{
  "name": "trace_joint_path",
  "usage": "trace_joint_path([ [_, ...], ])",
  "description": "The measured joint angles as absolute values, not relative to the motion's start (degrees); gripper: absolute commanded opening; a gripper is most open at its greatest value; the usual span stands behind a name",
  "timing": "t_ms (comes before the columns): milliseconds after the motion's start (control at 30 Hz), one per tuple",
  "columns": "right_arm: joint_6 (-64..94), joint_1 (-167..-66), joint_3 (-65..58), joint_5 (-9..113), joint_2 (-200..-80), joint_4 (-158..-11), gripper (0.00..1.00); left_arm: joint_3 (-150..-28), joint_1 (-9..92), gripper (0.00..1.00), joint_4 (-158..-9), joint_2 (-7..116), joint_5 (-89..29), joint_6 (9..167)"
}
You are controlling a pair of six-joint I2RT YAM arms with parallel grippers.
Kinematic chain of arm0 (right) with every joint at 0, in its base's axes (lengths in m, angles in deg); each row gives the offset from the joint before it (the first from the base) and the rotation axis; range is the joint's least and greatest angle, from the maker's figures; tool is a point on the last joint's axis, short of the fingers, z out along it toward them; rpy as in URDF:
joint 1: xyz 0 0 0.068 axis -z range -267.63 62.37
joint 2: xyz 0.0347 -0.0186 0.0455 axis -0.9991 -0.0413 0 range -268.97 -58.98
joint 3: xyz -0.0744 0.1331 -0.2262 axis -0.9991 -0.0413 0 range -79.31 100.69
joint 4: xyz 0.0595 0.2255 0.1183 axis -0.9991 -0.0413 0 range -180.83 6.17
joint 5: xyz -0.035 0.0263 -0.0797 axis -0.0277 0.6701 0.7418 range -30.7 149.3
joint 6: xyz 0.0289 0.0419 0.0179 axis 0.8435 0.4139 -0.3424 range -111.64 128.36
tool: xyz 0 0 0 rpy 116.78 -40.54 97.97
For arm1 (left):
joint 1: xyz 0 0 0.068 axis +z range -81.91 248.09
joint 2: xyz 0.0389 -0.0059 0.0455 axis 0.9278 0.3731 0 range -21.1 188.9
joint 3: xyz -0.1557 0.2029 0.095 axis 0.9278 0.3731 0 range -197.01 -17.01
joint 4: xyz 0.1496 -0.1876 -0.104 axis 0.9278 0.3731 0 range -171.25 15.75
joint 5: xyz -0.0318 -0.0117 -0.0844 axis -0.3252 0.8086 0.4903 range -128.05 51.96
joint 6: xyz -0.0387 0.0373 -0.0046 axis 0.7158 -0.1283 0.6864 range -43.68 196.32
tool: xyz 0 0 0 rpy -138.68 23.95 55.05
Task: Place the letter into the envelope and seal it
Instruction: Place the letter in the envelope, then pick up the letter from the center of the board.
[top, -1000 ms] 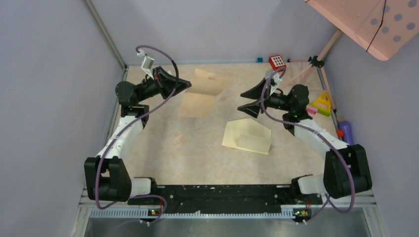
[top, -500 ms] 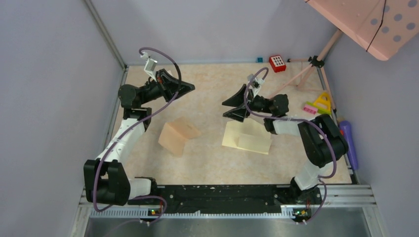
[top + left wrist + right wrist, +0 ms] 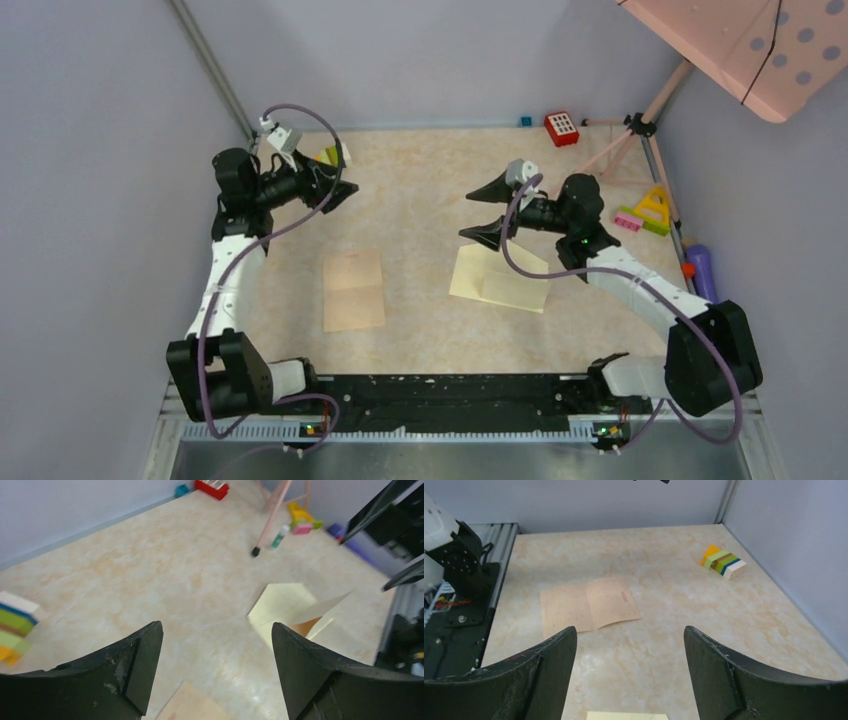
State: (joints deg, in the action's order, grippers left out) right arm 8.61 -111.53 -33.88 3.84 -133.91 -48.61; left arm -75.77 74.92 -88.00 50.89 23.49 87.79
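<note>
The letter [image 3: 353, 290], a tan sheet with a fold line, lies flat on the table left of centre; it also shows in the right wrist view [image 3: 589, 605], and one corner shows in the left wrist view [image 3: 192, 707]. The pale yellow envelope [image 3: 500, 278] lies to its right, its flap partly raised [image 3: 287, 607]. My left gripper [image 3: 338, 185] hovers open and empty at the far left, well behind the letter [image 3: 216, 625]. My right gripper [image 3: 478, 212] hangs open and empty high above the table near the envelope's far edge [image 3: 629, 629].
A striped toy block [image 3: 330, 155] sits by the left gripper at the back left [image 3: 724, 562]. A red toy [image 3: 561, 127], a tripod [image 3: 640, 130] and small coloured toys [image 3: 650, 212] crowd the back right. Walls close in both sides.
The left gripper has let go of the letter, which dropped and now lies flat. That gripper opened and drew back to the left. The right arm shifted over the envelope.
</note>
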Motion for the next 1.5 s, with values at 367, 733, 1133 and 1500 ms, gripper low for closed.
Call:
trace_joint_path([
  [367,7.61,-115.69,-32.33,11.58,-136.38,-59.96,0.75,-81.47,87.84,0.95,-56.15,61.64,16.72,66.35],
  [733,28.96,-124.89,-9.75,19.93,-166.30,-66.99,0.69,-78.61,91.14,0.97,-47.54,66.84,13.55,64.01],
  [1133,39.93,-130.44,6.38,23.10,-186.04,-75.45,0.68,-77.32,91.14,0.98,-45.20,73.97,12.04,60.07],
  [1500,45.92,-130.92,6.78,21.79,-188.20,-76.09,0.69,-75.86,91.14,0.98,-43.87,75.11,12.00,56.60],
])
